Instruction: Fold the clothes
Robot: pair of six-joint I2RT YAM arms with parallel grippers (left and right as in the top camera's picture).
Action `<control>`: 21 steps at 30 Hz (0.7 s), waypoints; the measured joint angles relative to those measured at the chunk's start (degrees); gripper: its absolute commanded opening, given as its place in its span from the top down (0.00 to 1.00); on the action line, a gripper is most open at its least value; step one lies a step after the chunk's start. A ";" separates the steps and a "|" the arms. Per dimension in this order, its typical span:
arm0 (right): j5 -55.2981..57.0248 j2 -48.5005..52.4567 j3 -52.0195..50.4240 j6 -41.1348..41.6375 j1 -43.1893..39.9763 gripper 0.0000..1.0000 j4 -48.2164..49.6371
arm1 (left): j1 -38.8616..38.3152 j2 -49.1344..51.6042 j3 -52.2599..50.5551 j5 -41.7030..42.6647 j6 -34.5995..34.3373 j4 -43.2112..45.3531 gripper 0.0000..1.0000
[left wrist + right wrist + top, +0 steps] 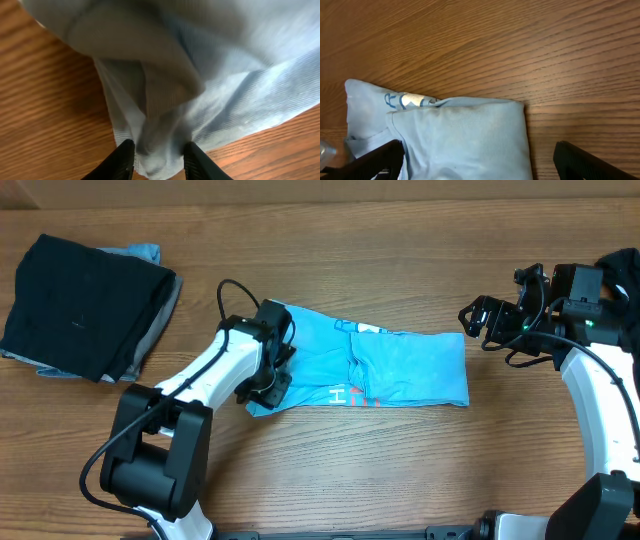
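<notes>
The light blue T-shirt (390,365) lies folded into a long strip across the middle of the table, with red-and-white lettering at its front edge. My left gripper (268,385) is at the shirt's left end, and its fingers (159,159) are closing on a bunch of the blue fabric (210,75). My right gripper (478,320) is wide open and empty, just beyond the shirt's right end. In the right wrist view the open fingers (480,162) straddle that end of the shirt (465,135). A stack of black and grey garments (85,305) lies folded at the far left.
A dark garment (625,270) lies at the right edge behind my right arm. Bare wooden table (400,470) shows in front of the shirt. A black cable (225,290) loops over my left arm.
</notes>
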 measured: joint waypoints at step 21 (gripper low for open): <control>0.02 0.00 0.00 0.02 0.00 0.00 -0.02 | 0.07 0.00 1.64 -4.04 -0.74 6.05 0.96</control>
